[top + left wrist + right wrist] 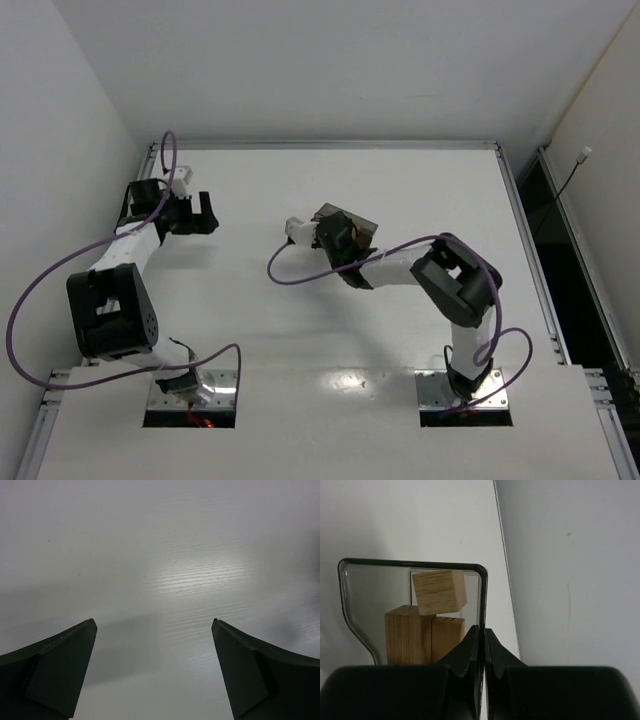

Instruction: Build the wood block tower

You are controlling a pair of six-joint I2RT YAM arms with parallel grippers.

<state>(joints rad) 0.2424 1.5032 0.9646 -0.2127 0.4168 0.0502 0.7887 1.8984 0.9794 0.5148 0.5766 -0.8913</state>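
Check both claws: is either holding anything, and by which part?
The right claw is shut on the translucent bin, pinching its side wall at the rim; wood blocks sit inside. The left claw is open, holding nothing.

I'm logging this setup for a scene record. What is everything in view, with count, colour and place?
wood blocks: three visible, light tan, inside the bin; one cube sits tilted on top of two upright ones
bin: one, translucent grey, near the middle of the table
table: one, white, under everything
cables: two, purple, one looping along each arm
left claw: one, dark, open, above bare table at the far left
right claw: one, dark, shut on the bin's wall
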